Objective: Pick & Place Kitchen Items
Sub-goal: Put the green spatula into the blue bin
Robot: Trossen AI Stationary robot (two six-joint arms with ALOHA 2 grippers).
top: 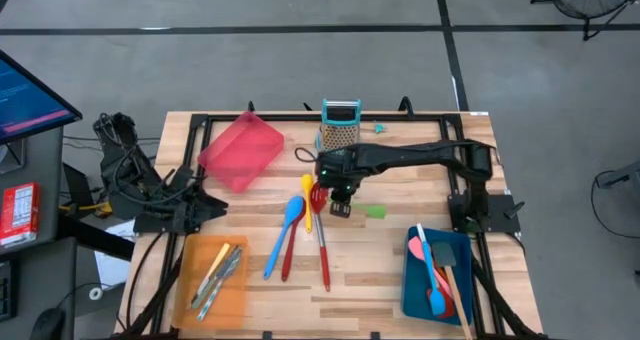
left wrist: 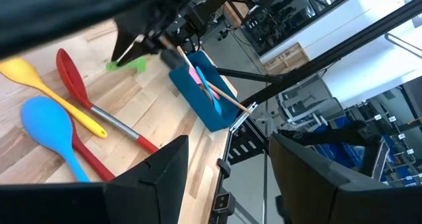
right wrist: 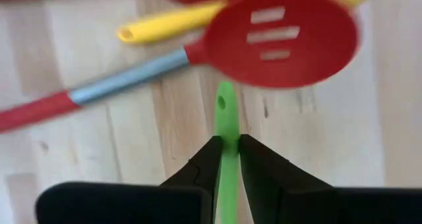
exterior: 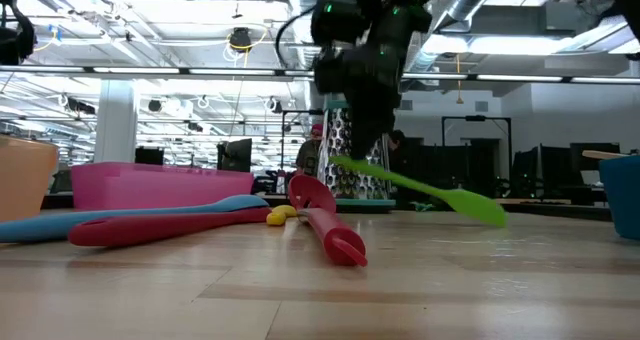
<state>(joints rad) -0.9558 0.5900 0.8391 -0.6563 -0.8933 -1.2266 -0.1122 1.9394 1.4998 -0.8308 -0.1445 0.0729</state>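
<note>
A yellow spoon (left wrist: 46,92), a red slotted spoon (left wrist: 92,102) and a blue spoon (left wrist: 56,138) lie on the wooden table (left wrist: 142,109); a blue tray (left wrist: 204,99) sits toward four o'clock of them.

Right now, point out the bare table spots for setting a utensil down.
Free: bare wood between the orange tray and blue tray, below the utensils; also right of the grater. Crowded: table middle, where the right end effector grips the green spatula beside the slotted red spoon.
</note>
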